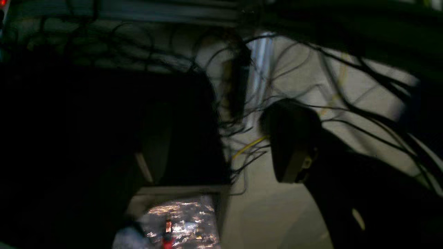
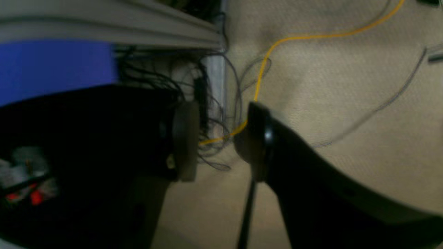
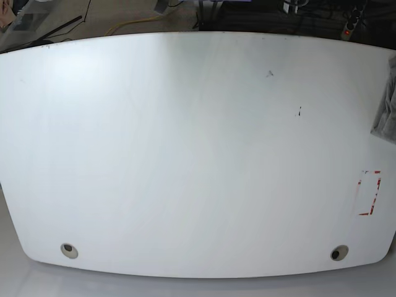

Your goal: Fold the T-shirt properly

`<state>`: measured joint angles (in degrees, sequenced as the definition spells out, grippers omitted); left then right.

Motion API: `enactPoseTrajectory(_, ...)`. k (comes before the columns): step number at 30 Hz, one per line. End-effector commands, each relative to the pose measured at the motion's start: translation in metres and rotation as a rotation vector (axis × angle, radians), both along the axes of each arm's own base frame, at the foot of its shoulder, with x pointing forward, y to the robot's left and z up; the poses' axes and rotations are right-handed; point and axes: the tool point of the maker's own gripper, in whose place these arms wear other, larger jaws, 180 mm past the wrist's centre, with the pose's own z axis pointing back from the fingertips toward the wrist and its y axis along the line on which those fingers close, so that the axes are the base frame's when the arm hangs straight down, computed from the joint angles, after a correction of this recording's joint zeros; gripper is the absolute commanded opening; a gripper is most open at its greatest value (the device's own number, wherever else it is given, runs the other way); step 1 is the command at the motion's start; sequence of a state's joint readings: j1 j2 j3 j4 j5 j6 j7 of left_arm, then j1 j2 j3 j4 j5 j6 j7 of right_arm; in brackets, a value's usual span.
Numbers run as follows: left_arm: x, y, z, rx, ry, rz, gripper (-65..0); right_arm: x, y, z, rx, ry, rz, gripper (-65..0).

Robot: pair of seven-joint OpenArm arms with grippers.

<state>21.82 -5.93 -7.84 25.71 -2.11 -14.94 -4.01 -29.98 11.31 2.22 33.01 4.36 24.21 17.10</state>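
T-shirt [image 3: 387,102]: probably the grey cloth at the right edge of the base view, mostly off the table [image 3: 185,154]. Left gripper [image 1: 247,148] and right gripper [image 2: 221,138] released, empty, off-table. Bring the shirt to centre and spread it flat before folding.

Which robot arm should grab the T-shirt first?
Probably the left. The grey T-shirt lies at the white table's right edge in the base view, the left arm's side. Neither arm shows there.

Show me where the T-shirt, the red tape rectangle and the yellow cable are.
T-shirt [image 3: 387,111]: base view, grey fabric at the right edge of the picture.
Red tape rectangle [image 3: 369,193]: base view, its middle, on the tabletop.
Yellow cable [image 2: 311,36]: right wrist view, its run across the floor.
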Motion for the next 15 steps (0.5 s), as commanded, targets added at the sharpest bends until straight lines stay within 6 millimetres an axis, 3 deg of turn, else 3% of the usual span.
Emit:
enactPoseTrajectory(1,-0.015,0.002,-0.005,0.009,0.057,0.020,-24.3,-0.014,-0.007,-0.005,-0.002,0.045,-0.008,-43.3)
enactPoseTrajectory(6,0.000,0.015,-0.017,0.115,0.107,0.001,-24.3,0.015,-0.010,-0.019,-0.009,0.049,-0.030,-43.1)
enactPoseTrajectory(15,0.039,0.017,-0.020,0.167,0.065,-0.063,-24.2,0.067,-0.015,-0.031,-0.015,0.033,-0.058,-42.8)
